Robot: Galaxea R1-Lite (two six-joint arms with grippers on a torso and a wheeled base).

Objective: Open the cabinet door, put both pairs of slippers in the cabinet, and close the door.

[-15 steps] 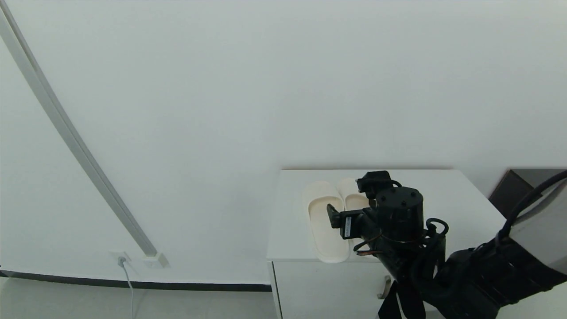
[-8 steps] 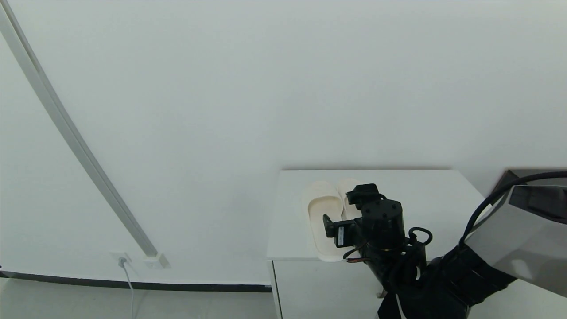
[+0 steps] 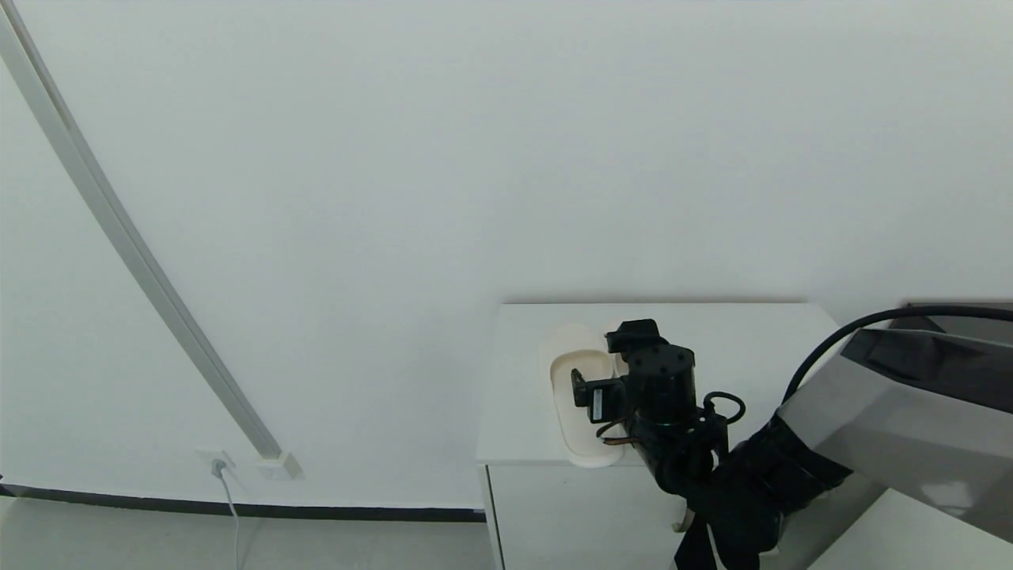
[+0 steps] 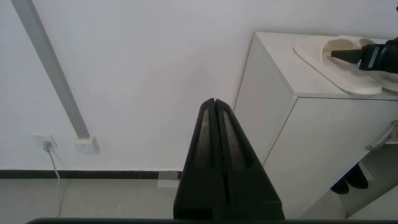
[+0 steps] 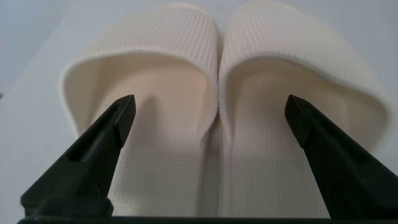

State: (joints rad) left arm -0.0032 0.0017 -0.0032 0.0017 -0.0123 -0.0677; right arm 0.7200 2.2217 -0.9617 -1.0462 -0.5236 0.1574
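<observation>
Right gripper point(image 5: 209, 106), jaws spread wide, hangs over the cream slippers point(image 5: 158, 56) on the cabinet top point(image 3: 760, 356), one jaw above each. Their long axes run straight ahead of it, toes toward the wall. The closed left gripper point(image 4: 215, 106) lies well apart.

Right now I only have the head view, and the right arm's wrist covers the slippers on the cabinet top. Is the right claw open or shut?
Observer: Open. The right wrist view shows the right claw spread wide over the cream slippers.
Operator: Both slippers there?
Observer: Yes, two, side by side and touching along their inner edges.
Operator: And the left claw?
Observer: Shut. In the left wrist view the left claw sits beside the cabinet, higher than its top.
</observation>
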